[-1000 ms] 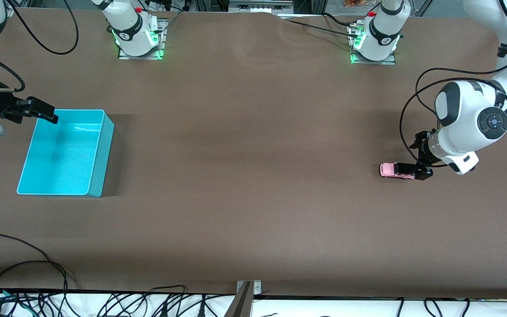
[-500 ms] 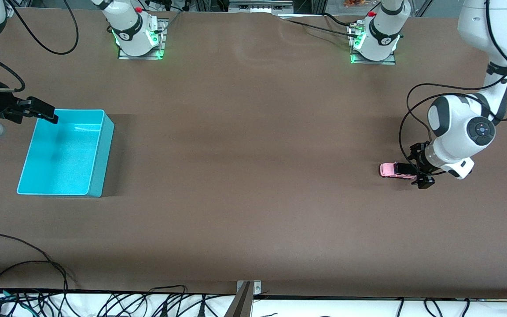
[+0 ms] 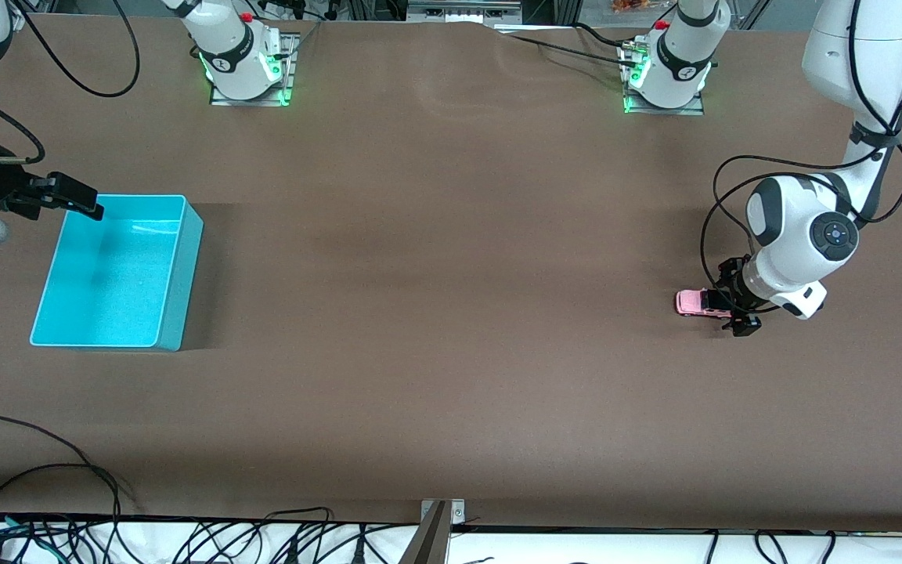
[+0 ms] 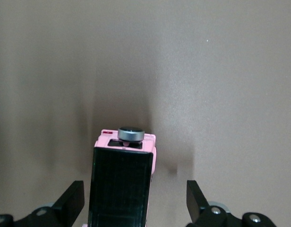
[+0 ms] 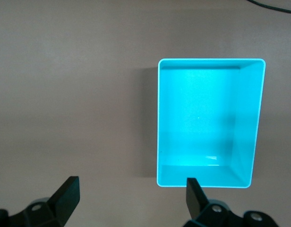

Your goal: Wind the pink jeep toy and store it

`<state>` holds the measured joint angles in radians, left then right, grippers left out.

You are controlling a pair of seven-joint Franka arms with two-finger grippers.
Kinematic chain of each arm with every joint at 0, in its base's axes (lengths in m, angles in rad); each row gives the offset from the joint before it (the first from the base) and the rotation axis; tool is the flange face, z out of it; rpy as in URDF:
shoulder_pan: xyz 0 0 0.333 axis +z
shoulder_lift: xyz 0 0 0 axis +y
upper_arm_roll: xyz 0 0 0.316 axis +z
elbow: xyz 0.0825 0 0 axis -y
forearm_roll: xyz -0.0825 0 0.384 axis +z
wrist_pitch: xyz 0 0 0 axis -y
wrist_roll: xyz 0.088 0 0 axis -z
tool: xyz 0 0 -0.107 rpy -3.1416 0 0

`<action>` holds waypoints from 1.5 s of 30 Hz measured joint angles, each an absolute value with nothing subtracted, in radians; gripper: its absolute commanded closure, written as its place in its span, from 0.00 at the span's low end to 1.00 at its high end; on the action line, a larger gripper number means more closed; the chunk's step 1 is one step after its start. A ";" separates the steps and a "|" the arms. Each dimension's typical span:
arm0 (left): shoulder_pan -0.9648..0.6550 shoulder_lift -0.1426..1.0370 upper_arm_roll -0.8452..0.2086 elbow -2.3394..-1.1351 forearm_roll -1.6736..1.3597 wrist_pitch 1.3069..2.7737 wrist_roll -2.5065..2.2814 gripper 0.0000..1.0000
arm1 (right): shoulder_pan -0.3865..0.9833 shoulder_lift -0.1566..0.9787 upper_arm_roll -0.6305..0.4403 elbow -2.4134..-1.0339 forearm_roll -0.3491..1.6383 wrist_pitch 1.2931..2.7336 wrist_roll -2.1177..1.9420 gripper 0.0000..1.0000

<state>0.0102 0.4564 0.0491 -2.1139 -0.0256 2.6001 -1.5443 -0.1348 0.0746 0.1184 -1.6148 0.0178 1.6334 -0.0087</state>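
Observation:
The pink jeep toy (image 3: pixel 692 303) stands on the brown table near the left arm's end. It has a light pink body and a black roof, and in the left wrist view the jeep (image 4: pixel 121 182) shows a grey round knob at one end. My left gripper (image 3: pixel 735 311) is down at the table, open, straddling the jeep's rear part. In its own view the left gripper (image 4: pixel 134 205) has a gap between each finger and the toy. My right gripper (image 3: pixel 79 200) hangs open and empty above the teal bin's rim.
The teal bin (image 3: pixel 189 266) sits open-topped at the right arm's end of the table; the bin (image 5: pixel 244 127) shows nothing inside. Cables (image 3: pixel 36 478) lie along the table edge nearest the camera. Both arm bases stand at the table's farthest edge.
The left arm has swung in and brought its gripper further along the jeep, so the fingers now flank its rear. The jeep and the right arm have stayed put.

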 measured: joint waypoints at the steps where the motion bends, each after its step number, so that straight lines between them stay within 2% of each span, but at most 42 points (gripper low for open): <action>1: 0.009 0.456 0.049 -2.114 -0.026 2.600 -1.543 0.23 | -0.135 0.075 0.118 -1.615 0.018 1.633 -0.009 0.00; 6: 0.004 0.457 0.048 -2.115 -0.024 2.595 -1.519 0.48 | -0.134 0.075 0.119 -1.615 0.018 1.633 -0.009 0.00; 13: 0.005 0.458 0.050 -2.116 -0.024 2.571 -1.462 0.92 | -0.134 0.075 0.119 -1.615 0.018 1.633 -0.009 0.00; 15: 0.005 0.458 0.050 -2.116 -0.024 2.571 -1.459 0.98 | -0.134 0.075 0.119 -1.615 0.018 1.633 -0.009 0.00; 27: -0.027 0.455 0.047 -2.092 -0.024 2.565 -1.494 1.00 | -0.134 0.075 0.119 -1.615 0.018 1.633 -0.009 0.00; 45: -0.214 0.461 0.042 -2.072 -0.024 2.539 -1.785 1.00 | -0.134 0.075 0.119 -1.615 0.018 1.633 -0.009 0.00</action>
